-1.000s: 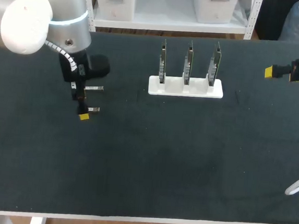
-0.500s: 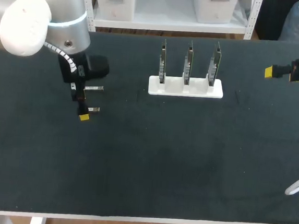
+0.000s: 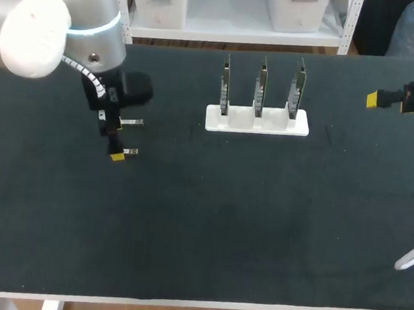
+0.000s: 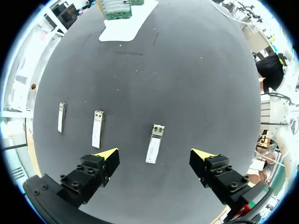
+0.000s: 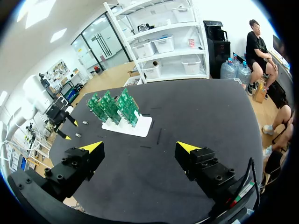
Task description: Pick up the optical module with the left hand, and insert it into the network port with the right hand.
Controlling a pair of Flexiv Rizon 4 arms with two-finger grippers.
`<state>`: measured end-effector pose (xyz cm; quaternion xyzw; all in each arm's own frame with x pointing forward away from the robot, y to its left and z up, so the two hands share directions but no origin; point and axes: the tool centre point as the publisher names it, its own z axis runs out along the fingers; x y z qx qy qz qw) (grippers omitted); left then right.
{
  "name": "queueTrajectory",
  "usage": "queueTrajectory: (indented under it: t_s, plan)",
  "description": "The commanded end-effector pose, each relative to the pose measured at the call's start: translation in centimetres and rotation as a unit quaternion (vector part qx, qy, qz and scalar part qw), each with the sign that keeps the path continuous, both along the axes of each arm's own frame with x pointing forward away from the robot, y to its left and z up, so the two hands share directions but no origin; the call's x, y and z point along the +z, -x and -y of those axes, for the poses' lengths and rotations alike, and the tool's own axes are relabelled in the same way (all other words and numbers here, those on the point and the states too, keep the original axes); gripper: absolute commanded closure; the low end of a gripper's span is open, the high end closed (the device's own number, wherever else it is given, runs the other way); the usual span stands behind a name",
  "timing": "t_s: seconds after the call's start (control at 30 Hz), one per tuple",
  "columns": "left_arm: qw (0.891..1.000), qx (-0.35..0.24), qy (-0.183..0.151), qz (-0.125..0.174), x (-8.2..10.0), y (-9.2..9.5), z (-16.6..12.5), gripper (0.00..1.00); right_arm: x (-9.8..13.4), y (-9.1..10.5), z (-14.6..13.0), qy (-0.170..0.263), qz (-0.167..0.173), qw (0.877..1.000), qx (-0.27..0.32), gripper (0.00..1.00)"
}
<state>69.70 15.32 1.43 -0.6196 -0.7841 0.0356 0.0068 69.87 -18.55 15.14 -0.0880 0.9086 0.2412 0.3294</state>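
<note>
Between the wide-open fingers of the left gripper (image 4: 155, 156), 1 optical module (image 4: 157, 134) lies flat on the dark table (image 4: 201, 79). Nothing touches it. Past 1 finger lie a second module (image 4: 97, 128) and a third module (image 4: 61, 117). Far ahead is a white stand (image 4: 122, 29) with 3 green boards (image 5: 112, 106). The right gripper (image 5: 139, 148) is open too, holds nothing, and is well apart from the stand.
</note>
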Motion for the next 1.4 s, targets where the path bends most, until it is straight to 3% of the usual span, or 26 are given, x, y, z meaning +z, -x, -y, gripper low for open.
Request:
queueTrajectory:
  t_s: [0.03, 0.37, 0.7, 0.9, 1.2, 1.4]
  plan:
    - [1.0, -0.003, -0.004, 0.0, -0.1, 0.2, -0.2, 0.0, 0.0, 0.0, 0.0, 0.0, 0.0, 1.0, 0.0, 0.0]
    - [1.0, -0.005, -0.005, -0.015, -1.6, 0.1, -0.7, 0.0, 0.0, 0.0, 0.0, 0.0, 0.0, 1.0, 0.0, 0.0]
    - [1.0, -0.01, -0.009, -0.005, -1.4, -0.1, -0.8, 0.0, 0.0, 0.0, 0.0, 0.0, 0.0, 1.0, 0.0, 0.0]
    - [1.0, -0.003, -0.013, -0.011, -2.4, -0.2, -1.5, 0.0, 0.0, 0.0, 0.0, 0.0, 0.0, 1.0, 0.0, 0.0]
    - [1.0, -0.011, -0.017, -0.018, -2.8, -0.5, -1.2, 0.0, 0.0, 0.0, 0.0, 0.0, 0.0, 1.0, 0.0, 0.0]
    - [0.999, -0.019, -0.033, -0.012, -2.0, -1.2, -1.3, 0.0, 0.0, 0.0, 0.0, 0.0, 0.0, 1.0, 0.0, 0.0]
